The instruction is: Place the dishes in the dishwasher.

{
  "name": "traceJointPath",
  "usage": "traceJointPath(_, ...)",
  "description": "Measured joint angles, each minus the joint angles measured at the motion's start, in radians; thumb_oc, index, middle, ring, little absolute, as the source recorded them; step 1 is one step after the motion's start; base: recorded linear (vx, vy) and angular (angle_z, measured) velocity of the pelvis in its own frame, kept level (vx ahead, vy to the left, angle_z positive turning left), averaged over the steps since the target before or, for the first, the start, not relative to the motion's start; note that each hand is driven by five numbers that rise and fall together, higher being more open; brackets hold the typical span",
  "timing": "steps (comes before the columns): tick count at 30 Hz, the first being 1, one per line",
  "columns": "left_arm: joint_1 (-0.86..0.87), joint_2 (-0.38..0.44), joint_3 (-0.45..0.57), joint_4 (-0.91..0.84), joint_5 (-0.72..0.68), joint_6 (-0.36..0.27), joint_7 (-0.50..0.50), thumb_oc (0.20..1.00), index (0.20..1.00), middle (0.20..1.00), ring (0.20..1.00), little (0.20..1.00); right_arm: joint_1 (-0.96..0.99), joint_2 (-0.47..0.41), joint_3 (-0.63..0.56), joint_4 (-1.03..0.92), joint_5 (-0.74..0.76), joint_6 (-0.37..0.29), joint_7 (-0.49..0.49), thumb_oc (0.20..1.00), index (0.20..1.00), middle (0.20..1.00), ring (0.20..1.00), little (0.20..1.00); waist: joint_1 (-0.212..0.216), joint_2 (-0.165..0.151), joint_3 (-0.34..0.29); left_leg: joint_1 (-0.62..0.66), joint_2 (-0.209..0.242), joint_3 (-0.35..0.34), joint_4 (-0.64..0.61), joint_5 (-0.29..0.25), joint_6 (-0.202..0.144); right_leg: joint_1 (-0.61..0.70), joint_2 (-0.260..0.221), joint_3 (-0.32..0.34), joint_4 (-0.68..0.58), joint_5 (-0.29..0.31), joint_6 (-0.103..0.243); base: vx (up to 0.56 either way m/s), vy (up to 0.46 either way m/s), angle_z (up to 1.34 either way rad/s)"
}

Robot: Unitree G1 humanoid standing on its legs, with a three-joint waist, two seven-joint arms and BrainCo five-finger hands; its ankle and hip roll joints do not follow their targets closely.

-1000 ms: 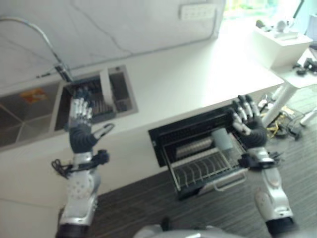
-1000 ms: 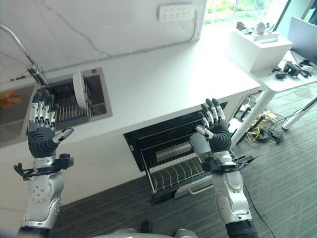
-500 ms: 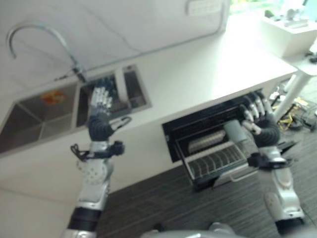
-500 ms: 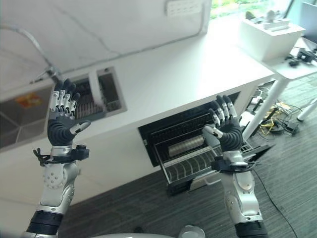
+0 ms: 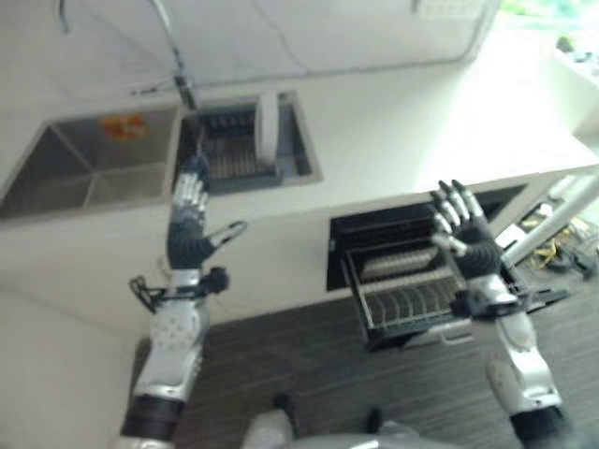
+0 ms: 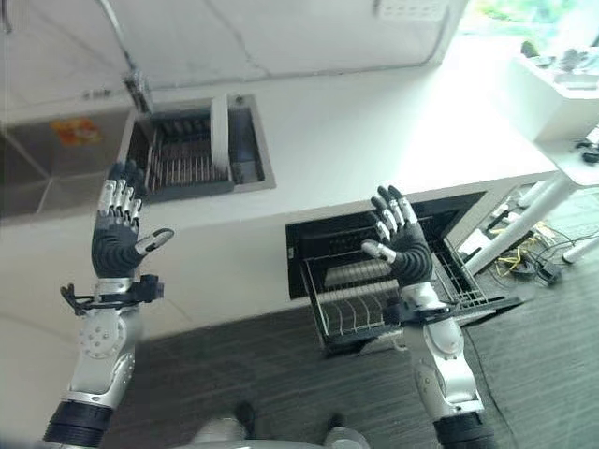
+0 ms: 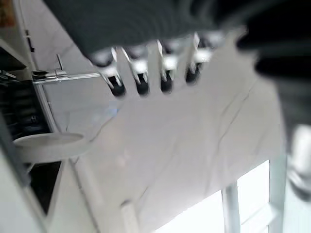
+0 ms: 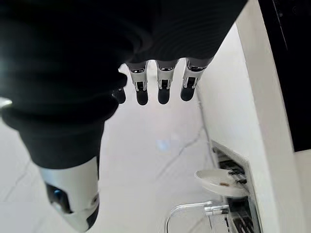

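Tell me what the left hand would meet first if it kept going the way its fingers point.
Probably the white plate standing on edge in the dark dish rack in the steel sink. The open left hand hangs before the white counter's front, fingers aimed up over its edge at the rack. Depth is unclear.

- The left hand (image 6: 117,245) is held up in the air with its fingers straight and pointing up.
- Its thumb sticks out to the side, away from the fingers, and it holds nothing.
- The left arm reaches up from low on the left side.
- The right hand (image 6: 401,248) is up too, fingers spread and straight, thumb apart.
- It holds nothing, and its arm rises from the lower right.
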State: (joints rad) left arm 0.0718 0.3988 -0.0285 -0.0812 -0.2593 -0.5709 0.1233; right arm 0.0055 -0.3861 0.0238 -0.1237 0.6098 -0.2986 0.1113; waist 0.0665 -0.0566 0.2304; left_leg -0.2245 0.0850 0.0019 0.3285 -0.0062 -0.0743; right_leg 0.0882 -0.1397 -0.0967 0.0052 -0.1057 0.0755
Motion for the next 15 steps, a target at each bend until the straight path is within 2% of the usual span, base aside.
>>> traceJointPath(1,0.004,-0.001,0.0,0.004,-0.001,0.0,-0.02,1.0,1.0,1.0,1.0,1.0,-0.011,-0.006,-0.012,0.007,-0.006,-0.02,-0.01,1.0,1.0,1.0,1.0,1.0,-0.003,0.039,0.004,0.007,0.035,0.012,-0.14,0.008,0.004,-0.004,0.016,-0.005,0.001,-0.006,0.008,0.15,0.232,-0.37)
traceJointPath(2,-0.008,-0.002,-0.007,0.007,-0.002,0.001,-0.035,1.0,1.0,1.0,1.0,1.0,-0.016,-0.003,-0.019,0.021,-0.021,-0.022,-0.03,1.0,1.0,1.0,1.0,1.0,-0.017,0.073,0.017,0.019,0.074,0.074,-0.235,0.011,0.008,0.008,0.024,-0.046,-0.004,0.001,0.005,0.11,0.202,-0.18)
traceJointPath(3,-0.018,-0.003,-0.016,0.007,0.001,0.001,-0.045,1.0,1.0,1.0,1.0,1.0,0.0,-0.003,-0.012,0.02,-0.022,-0.021,-0.043,1.0,1.0,1.0,1.0,1.0,-0.035,0.087,0.018,0.051,0.089,0.123,-0.298,0.012,0.009,0.031,0.012,-0.109,-0.004,0.017,-0.005,0.11,0.185,-0.26)
traceJointPath(4,-0.035,-0.003,-0.021,0.01,0.003,0.0,-0.048,1.0,1.0,1.0,1.0,1.0,0.023,-0.006,-0.016,0.012,-0.021,-0.021,-0.044,1.0,1.0,1.0,1.0,1.0,-0.045,0.086,0.017,0.09,0.09,0.125,-0.288,0.013,0.009,0.049,-0.012,-0.146,-0.006,0.036,0.014,0.18,0.183,-0.46)
traceJointPath(5,-0.067,-0.002,-0.02,0.017,0.005,0.0,-0.036,1.0,1.0,1.0,1.0,1.0,0.064,-0.004,-0.025,-0.013,-0.021,-0.022,-0.041,1.0,1.0,1.0,1.0,1.0,-0.059,0.093,0.007,0.147,0.087,0.178,-0.301,0.048,0.007,0.089,-0.032,-0.21,-0.022,0.077,0.051,0.14,0.032,-0.35)
traceJointPath(6,-0.079,-0.001,-0.017,0.02,0.005,0.002,-0.03,1.0,1.0,1.0,1.0,1.0,0.093,-0.007,-0.023,-0.025,-0.022,-0.018,-0.029,1.0,1.0,1.0,1.0,1.0,-0.08,0.082,0.001,0.154,0.066,0.169,-0.32,0.109,0.004,0.096,-0.037,-0.18,-0.022,0.065,0.065,0.1,-0.048,-0.12)
traceJointPath(7,-0.079,0.001,-0.005,0.013,0.004,0.002,-0.021,1.0,1.0,1.0,1.0,1.0,0.111,-0.003,-0.015,-0.03,-0.021,-0.015,-0.017,1.0,1.0,1.0,1.0,1.0,-0.083,0.048,-0.006,0.167,0.036,0.167,-0.346,0.135,0.005,0.097,-0.064,-0.183,-0.033,0.072,0.081,0.05,-0.068,0.23)
traceJointPath(9,-0.075,0.005,0.005,0.006,-0.001,0.005,-0.017,1.0,1.0,1.0,1.0,1.0,0.104,-0.002,-0.002,-0.047,-0.021,-0.014,-0.009,1.0,1.0,1.0,1.0,1.0,-0.067,0.015,-0.009,0.17,0.001,0.166,-0.376,0.155,0.02,0.102,-0.089,-0.195,-0.05,0.088,0.084,0.04,-0.074,0.25)
traceJointPath(11,-0.06,0.003,0.002,0.006,-0.004,0.008,-0.018,1.0,1.0,1.0,1.0,1.0,0.066,0.002,0.019,-0.043,-0.021,-0.013,-0.006,1.0,1.0,1.0,1.0,1.0,-0.035,0.026,-0.005,0.188,0.004,0.145,-0.381,0.157,0.029,0.097,-0.09,-0.195,-0.001,0.082,0.094,0.03,-0.067,0.31)
traceJointPath(12,-0.054,0.0,0.0,0.0,-0.004,0.009,-0.017,1.0,1.0,1.0,1.0,1.0,0.049,0.004,0.026,-0.043,-0.022,-0.014,-0.005,1.0,1.0,1.0,1.0,1.0,-0.027,0.032,-0.01,0.195,0.011,0.135,-0.381,0.154,0.034,0.106,-0.079,-0.186,-0.019,0.05,0.098,0.02,-0.04,0.37)
traceJointPath(13,-0.053,0.006,0.0,-0.008,-0.004,0.009,-0.018,1.0,1.0,1.0,1.0,1.0,0.028,0.005,0.031,-0.044,-0.021,-0.014,-0.005,1.0,1.0,1.0,1.0,1.0,-0.022,0.025,-0.012,0.195,0.004,0.133,-0.383,0.153,0.034,0.116,-0.073,-0.185,-0.068,0.084,0.096,0.02,-0.029,0.41)
traceJointPath(14,-0.052,0.005,-0.006,-0.01,-0.003,0.011,-0.02,1.0,1.0,1.0,1.0,1.0,0.008,0.002,0.035,-0.042,-0.021,-0.014,-0.005,1.0,1.0,1.0,1.0,1.0,-0.024,0.027,-0.014,0.198,0.001,0.132,-0.394,0.154,0.033,0.131,-0.07,-0.196,-0.081,0.082,0.103,0.02,-0.003,0.29)
traceJointPath(15,-0.038,0.002,-0.012,-0.023,-0.002,0.019,-0.02,1.0,1.0,1.0,1.0,1.0,-0.003,0.004,0.038,-0.042,-0.022,-0.013,-0.011,1.0,1.0,1.0,1.0,1.0,-0.023,0.044,-0.016,0.202,0.012,0.15,-0.402,0.155,0.031,0.133,-0.057,-0.197,-0.077,0.085,0.104,0.03,0.011,0.15)
